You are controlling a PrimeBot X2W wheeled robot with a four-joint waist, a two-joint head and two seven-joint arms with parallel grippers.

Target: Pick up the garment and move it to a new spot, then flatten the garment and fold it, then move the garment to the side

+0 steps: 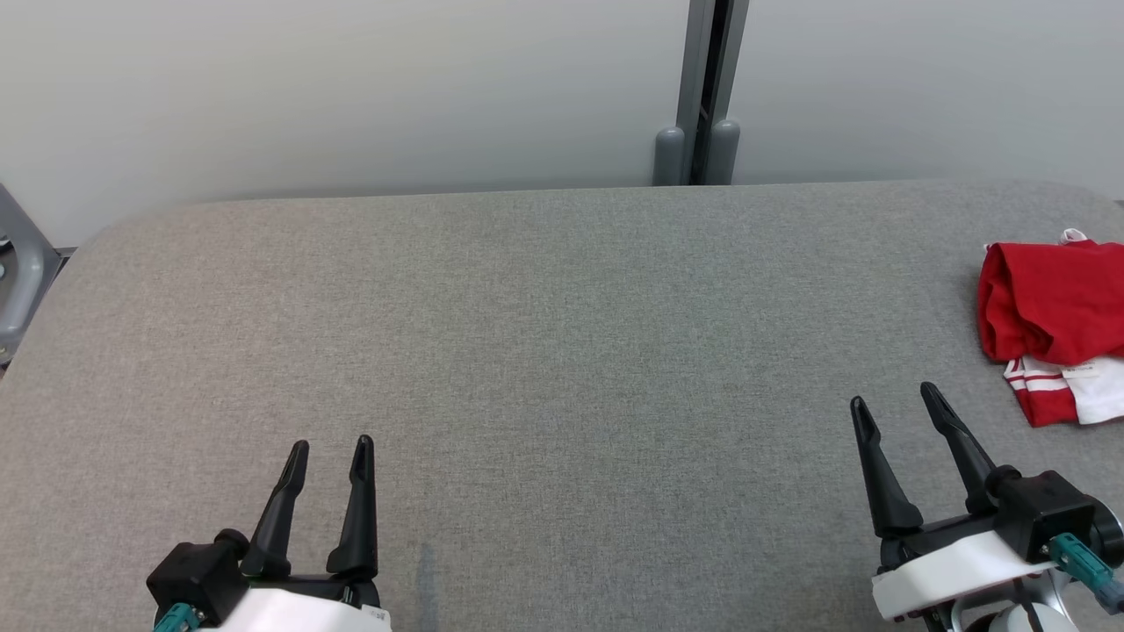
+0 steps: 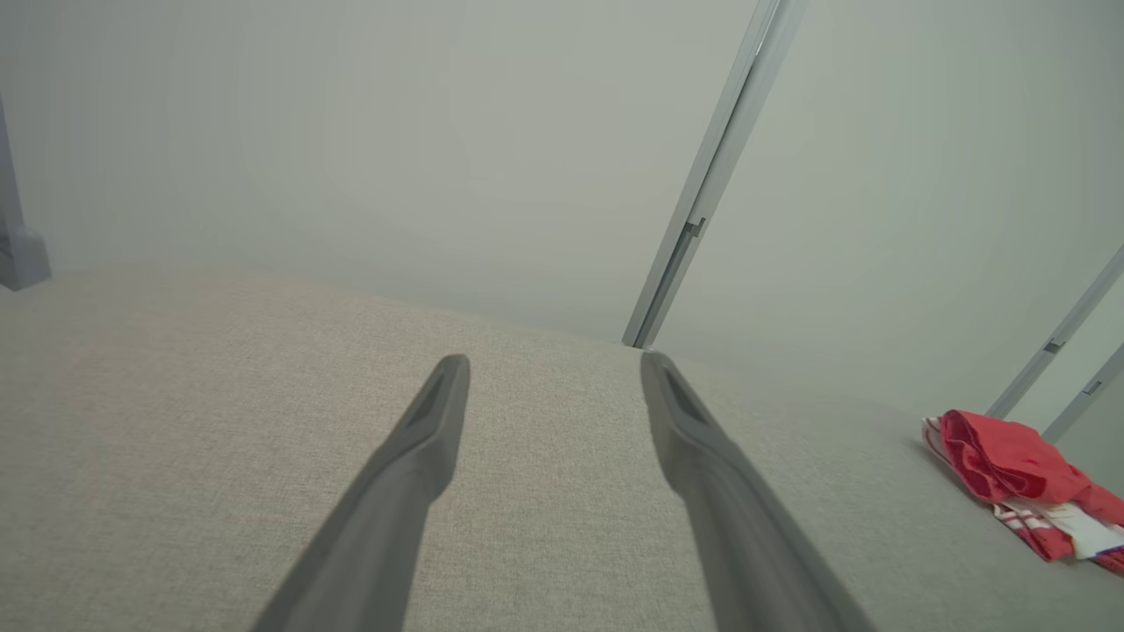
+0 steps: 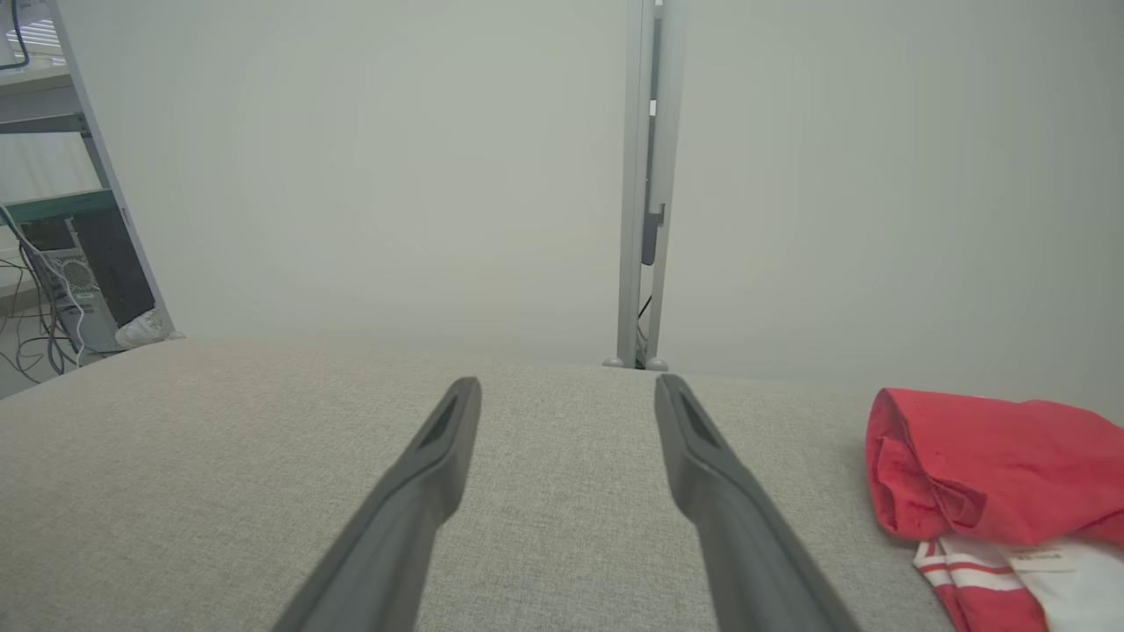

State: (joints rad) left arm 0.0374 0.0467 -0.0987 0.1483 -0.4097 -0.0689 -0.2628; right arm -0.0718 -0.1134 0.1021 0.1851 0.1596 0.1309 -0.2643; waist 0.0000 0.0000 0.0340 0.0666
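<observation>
A red garment (image 1: 1049,303) with white striped parts lies folded in a bundle at the far right of the grey table (image 1: 544,351), partly cut off by the edge of the head view. It also shows as a red and white bundle, the garment (image 2: 1019,478) in the left wrist view and the garment (image 3: 1001,478) in the right wrist view. My right gripper (image 1: 896,399) hovers open at the lower right, a short way left of and nearer than the garment. At the lower left, my left gripper (image 1: 332,446) is open too, far from the cloth. Nothing sits between either pair of fingers.
A pale wall runs behind the table, with a grey vertical post (image 1: 702,96) at the back centre. A grey metal frame part (image 1: 18,272) stands off the table's left end. Shelving and a computer tower (image 3: 83,281) with cables stand far to the left.
</observation>
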